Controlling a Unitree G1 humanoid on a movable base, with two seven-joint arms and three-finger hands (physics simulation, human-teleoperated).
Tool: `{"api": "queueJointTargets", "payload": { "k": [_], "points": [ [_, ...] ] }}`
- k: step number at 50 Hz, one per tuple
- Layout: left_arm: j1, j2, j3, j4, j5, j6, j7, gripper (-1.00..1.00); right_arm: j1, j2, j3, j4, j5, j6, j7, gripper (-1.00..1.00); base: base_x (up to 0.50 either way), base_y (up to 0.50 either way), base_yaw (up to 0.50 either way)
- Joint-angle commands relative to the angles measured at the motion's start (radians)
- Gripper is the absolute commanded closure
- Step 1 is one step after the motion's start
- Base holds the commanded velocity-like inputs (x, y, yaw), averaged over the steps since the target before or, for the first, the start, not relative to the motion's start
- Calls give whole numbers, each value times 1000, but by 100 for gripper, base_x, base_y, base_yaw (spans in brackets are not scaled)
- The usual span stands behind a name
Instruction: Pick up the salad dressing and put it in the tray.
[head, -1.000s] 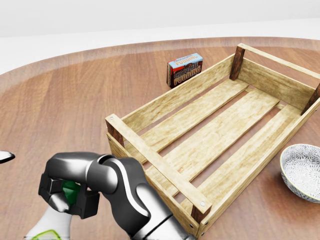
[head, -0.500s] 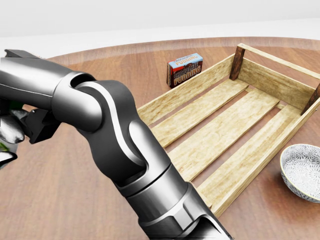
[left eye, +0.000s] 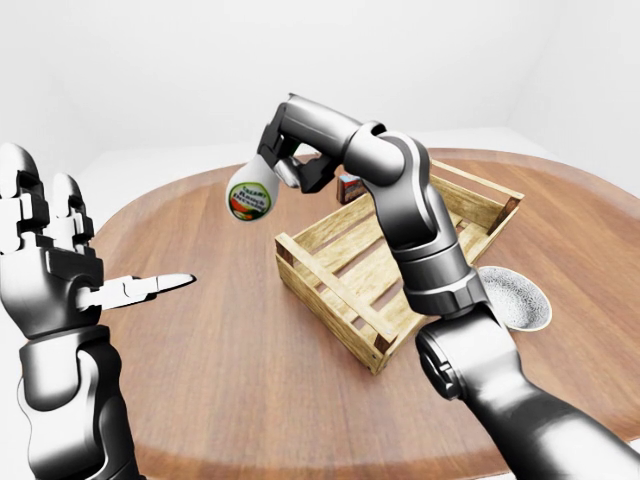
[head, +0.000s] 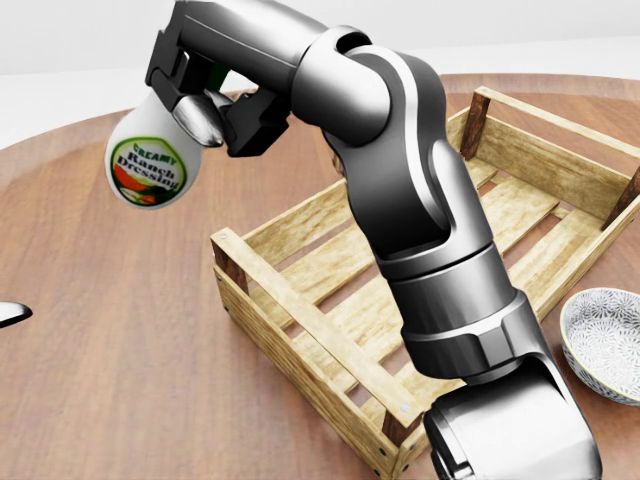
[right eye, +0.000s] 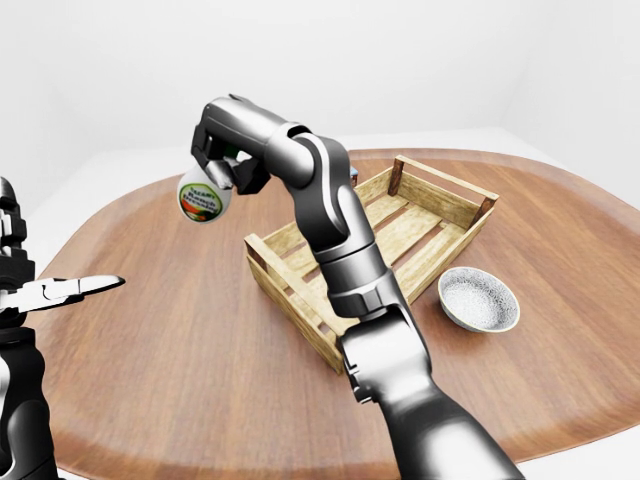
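Note:
My right hand (head: 205, 95) is shut on the salad dressing bottle (head: 150, 160), white with a green and red "Creamy Ranch Dressing" label. It holds it high above the table, bottom end tilted toward the camera, to the left of the tray. The tray (head: 330, 355) is a wooden slatted crate lying on the round wooden table, empty as far as I can see. The bottle also shows in the left-eye view (left eye: 252, 192). My left hand (left eye: 95, 285) is raised at the left of the left-eye view, fingers spread, holding nothing.
A patterned grey bowl (head: 605, 340) sits on the table right of the crate. A chocolate pudding box (left eye: 349, 186) stands beyond the crate, mostly hidden by my right arm. The round wooden table (right eye: 180, 340) has its edge near the bottom of the eye views.
My right hand has lifted the bottle from low at the bottom left of the head view up to the top left. The arm now crosses over the crate and hides the pudding box.

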Motion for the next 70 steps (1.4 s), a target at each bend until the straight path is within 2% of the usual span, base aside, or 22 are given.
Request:
{"api": "queueJointTargets", "payload": {
  "k": [1, 14, 20, 25, 32, 37, 49, 56, 62, 67, 68, 70],
  "points": [
    [0, -2, -1, -5, 5, 0, 0, -100, 72, -149, -59, -45, -7, 0, 0, 100, 0, 0, 0],
    [0, -3, -1, -4, 7, 0, -1, -100, 94, -271, -118, 167, 64, 0, 0, 100, 0, 0, 0],
    [0, -3, -4, 0, 8, 0, -1, -100, 60, -325, -132, 385, 108, 0, 0, 100, 0, 0, 0],
    [-1, -3, -5, 0, 9, 0, -1, -100, -12, -355, -142, 667, 144, 0, 0, 100, 0, 0, 0],
    [-1, -3, -6, 6, 10, 0, -3, -100, -101, -359, -135, 923, 149, 0, 0, 100, 0, 0, 0],
    [-3, 0, 0, 16, 6, 0, -4, -100, -91, -346, -138, 989, 124, 0, -81, 100, 0, 0, 0],
    [-1, 5, 7, 35, -1, 0, -5, -100, -35, -304, -148, 1024, 25, 0, -186, 100, 0, 0, 0],
    [3, 3, 4, 38, 0, 0, -5, -100, -34, -279, -175, 1028, 20, 0, -252, 100, 0, 0, 0],
    [4, 5, 10, 35, -4, 0, -5, -100, -40, -274, -196, 1028, 31, 0, -348, 100, 0, 0, 0],
    [7, 3, 7, 37, -2, 0, -8, -100, -27, -270, -198, 1030, 28, 0, -479, 100, 0, 0, 0],
    [8, 2, 7, 34, -3, 0, -8, -100, -27, -267, -229, 1029, 63, 0, -520, 100, 0, 0, 0],
    [9, 1, 6, 35, 0, 0, -9, -100, -24, -266, -215, 1030, 55, 0, -552, 100, 0, 0, 0]
  ]
}}
